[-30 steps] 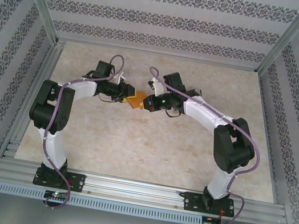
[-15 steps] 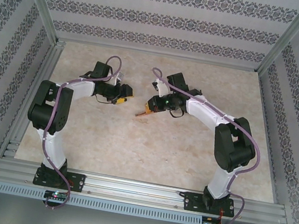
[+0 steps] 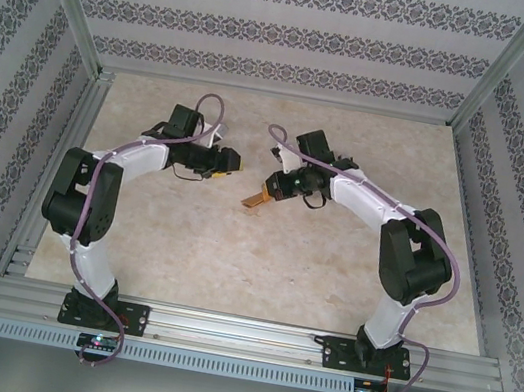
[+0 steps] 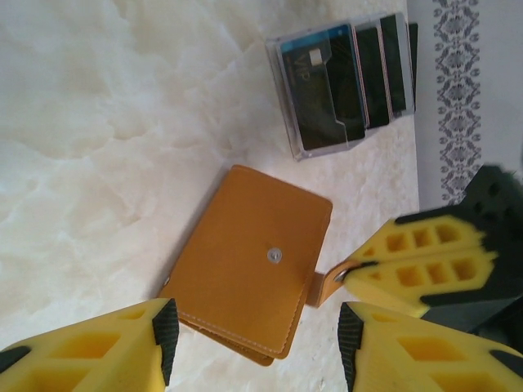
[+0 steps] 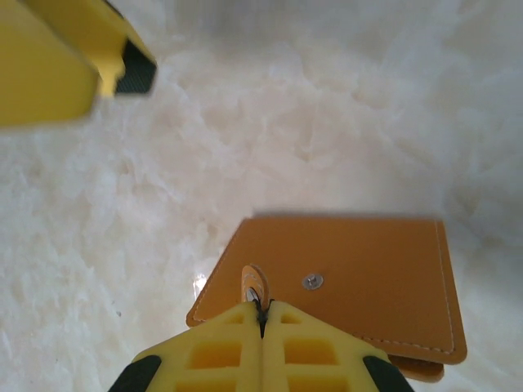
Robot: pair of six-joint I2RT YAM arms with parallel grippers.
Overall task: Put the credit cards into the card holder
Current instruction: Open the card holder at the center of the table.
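Observation:
The card holder (image 4: 249,261) is a closed orange wallet with a small snap, and its strap tab (image 4: 327,286) sticks out to the right. My right gripper (image 5: 261,314) is shut on that tab and holds the card holder (image 5: 359,286) by it, low over the table. In the top view the card holder (image 3: 258,199) hangs tilted at the right gripper (image 3: 273,190). My left gripper (image 4: 257,347) stands open and touches nothing, with the wallet's near corner below the gap. It sits a little to the left (image 3: 226,171). The credit cards (image 4: 343,86) lie fanned beyond the wallet.
The marble-look tabletop (image 3: 232,252) runs to patterned walls on three sides, and one wall (image 4: 462,90) stands right behind the cards. A metal rail (image 3: 238,334) with both arm bases lines the near edge. A left fingertip (image 5: 135,73) shows at the upper left of the right wrist view.
My left gripper opened, let go of the card holder and stayed nearly in place. The right gripper carried the card holder a little right and nearer by its strap.

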